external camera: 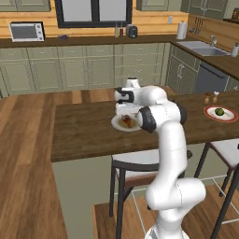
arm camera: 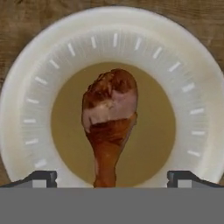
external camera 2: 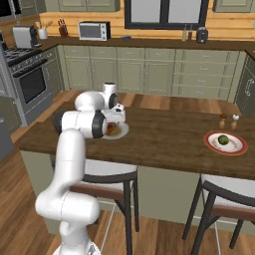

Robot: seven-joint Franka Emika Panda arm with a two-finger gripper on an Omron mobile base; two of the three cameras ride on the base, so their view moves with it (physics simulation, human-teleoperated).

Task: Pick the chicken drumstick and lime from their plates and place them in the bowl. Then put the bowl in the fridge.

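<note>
Claw (arm camera: 112,177) spread wide over chicken drumstick (arm camera: 110,118); white plate (arm camera: 192,92) rim clear.

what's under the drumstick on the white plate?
The chicken drumstick lies on the white plate, over its tan centre, between the open claw tips. The patch of plate directly beneath the meat is covered.

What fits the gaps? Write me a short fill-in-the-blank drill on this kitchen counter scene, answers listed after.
1. The chicken drumstick lies on the plain ____ plate.
2. The lime sits on the plate with the ____ rim.
3. The gripper hovers over the drumstick with its jaws ____.
4. Both plates rest on a dark ____ counter.

Answers: white; red; open; wooden
</note>
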